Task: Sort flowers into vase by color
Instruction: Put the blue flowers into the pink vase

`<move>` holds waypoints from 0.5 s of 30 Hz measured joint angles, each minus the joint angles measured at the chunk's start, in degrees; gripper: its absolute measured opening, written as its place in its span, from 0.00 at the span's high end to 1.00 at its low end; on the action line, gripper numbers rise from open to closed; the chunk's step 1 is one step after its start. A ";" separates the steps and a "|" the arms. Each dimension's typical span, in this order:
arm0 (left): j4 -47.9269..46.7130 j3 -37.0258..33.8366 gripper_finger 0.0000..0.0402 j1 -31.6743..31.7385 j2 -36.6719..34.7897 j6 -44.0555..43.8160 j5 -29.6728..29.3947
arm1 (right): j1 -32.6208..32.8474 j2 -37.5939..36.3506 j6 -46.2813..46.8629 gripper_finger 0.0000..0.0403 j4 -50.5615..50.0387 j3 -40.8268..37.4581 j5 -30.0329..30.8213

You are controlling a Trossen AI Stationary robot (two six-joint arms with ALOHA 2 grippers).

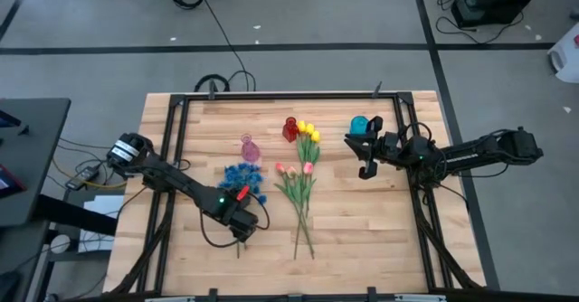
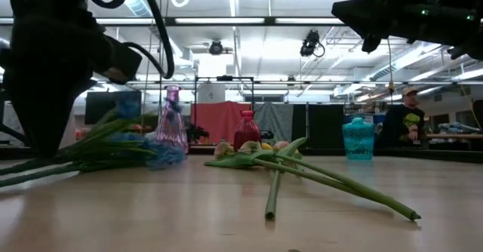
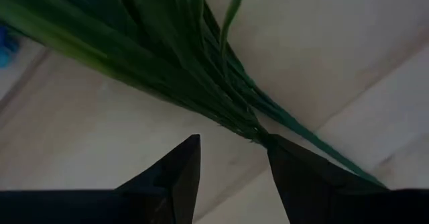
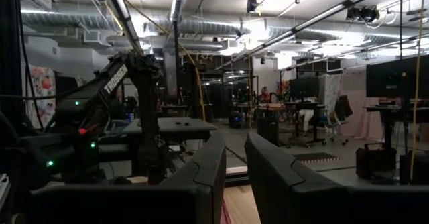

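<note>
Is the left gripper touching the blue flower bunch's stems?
Cannot tell. In the left wrist view the left gripper sits open at the green stems; one finger meets them, but contact isn't plain.

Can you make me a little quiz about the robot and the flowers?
1. True or false: the blue flowers are already inside a vase.
2. Which gripper is down at the blue bunch's green stems: A) left gripper, B) right gripper?
3. Fill in: the vase nearest the yellow tulips is the ___ vase.

Key: 1 false, they lie on the table. 2 A. 3 red.
</note>
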 joint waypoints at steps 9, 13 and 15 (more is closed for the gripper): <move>0.31 0.00 0.55 0.15 -5.04 -0.61 0.35 | 0.00 0.00 0.00 0.82 0.07 -0.01 0.00; 1.63 0.02 0.55 0.15 -5.32 -2.43 -1.56 | 0.00 0.00 0.00 0.82 0.07 0.00 0.00; 2.09 0.04 0.55 0.17 -4.68 -2.98 -1.86 | 0.00 0.00 0.06 0.82 0.07 0.00 0.00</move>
